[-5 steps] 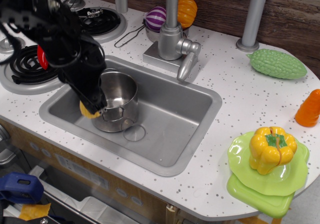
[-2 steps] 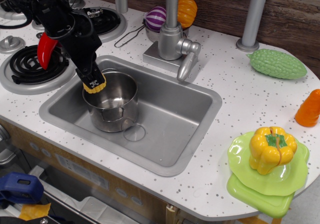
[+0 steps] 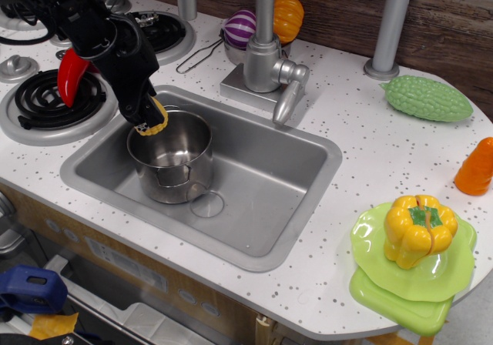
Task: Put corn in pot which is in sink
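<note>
My black gripper [image 3: 146,118] is shut on the yellow ridged corn [image 3: 155,121] and holds it just above the far left rim of the steel pot [image 3: 173,160]. The pot stands upright in the left half of the grey sink [image 3: 254,191], next to the round drain ring [image 3: 208,204]. The pot's inside looks empty. The arm comes in from the upper left and hides part of the sink's left edge.
A faucet [image 3: 269,60] stands behind the sink. Stove burners [image 3: 46,102] and a red chili [image 3: 71,75] lie to the left. A yellow bell pepper [image 3: 420,229] on a green plate, an orange carrot-like cone [image 3: 476,168] and a green gourd [image 3: 427,98] are on the right.
The gripper with the corn moved back at about the same height from the pot's front left side to above its left rim, then shifted slightly farther back.
</note>
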Motion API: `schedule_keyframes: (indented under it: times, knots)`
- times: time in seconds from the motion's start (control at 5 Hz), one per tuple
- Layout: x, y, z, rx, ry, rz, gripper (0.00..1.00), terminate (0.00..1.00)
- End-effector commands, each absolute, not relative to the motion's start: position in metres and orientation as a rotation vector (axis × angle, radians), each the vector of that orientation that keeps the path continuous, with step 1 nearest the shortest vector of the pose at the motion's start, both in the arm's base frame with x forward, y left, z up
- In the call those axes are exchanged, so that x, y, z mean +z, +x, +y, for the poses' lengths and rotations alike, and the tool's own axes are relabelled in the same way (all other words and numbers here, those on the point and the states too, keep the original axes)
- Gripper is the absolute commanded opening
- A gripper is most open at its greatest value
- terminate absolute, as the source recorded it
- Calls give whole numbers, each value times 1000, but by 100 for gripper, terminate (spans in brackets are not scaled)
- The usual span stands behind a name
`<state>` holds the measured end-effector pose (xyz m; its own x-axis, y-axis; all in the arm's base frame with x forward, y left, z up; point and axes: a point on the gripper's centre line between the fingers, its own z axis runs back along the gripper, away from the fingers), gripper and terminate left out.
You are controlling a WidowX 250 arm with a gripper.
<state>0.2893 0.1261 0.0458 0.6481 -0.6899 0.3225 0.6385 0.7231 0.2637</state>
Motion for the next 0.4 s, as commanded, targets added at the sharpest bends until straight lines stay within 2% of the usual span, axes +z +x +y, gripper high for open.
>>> schedule_keyframes:
  times: [0.0, 0.2]
  knots:
    - [57, 295, 137, -759, 172, -454, 100, 0]
    - [57, 295, 137, -759, 172, -454, 100, 100]
